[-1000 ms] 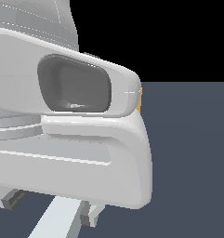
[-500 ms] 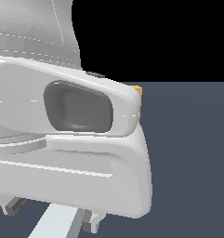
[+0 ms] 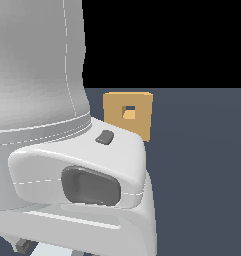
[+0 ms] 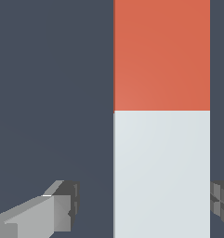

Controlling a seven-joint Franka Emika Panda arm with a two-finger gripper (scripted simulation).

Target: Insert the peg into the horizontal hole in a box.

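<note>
The peg (image 4: 161,139) fills the wrist view, a broad pale grey-white bar with a red-orange end (image 4: 161,56), lying on the dark floor. My gripper (image 4: 143,204) is open and straddles its white part. One grey finger (image 4: 62,209) stands well apart from the peg, while the other finger (image 4: 220,204) is close beside its far edge. In the exterior view the tan box (image 3: 142,125) stands behind my arm, its small square hole (image 3: 128,112) facing the camera. Only a finger tip (image 3: 24,245) shows there, at the bottom edge.
The white arm and hand body (image 3: 67,165) fill the exterior view's left and middle and hide the lower left part of the box. Dark grey floor (image 3: 202,175) stretches across the exterior view's right.
The hand body has dropped lower in the exterior view, uncovering the tan box and its hole. The fingers and peg have slid almost out of that view's bottom edge.
</note>
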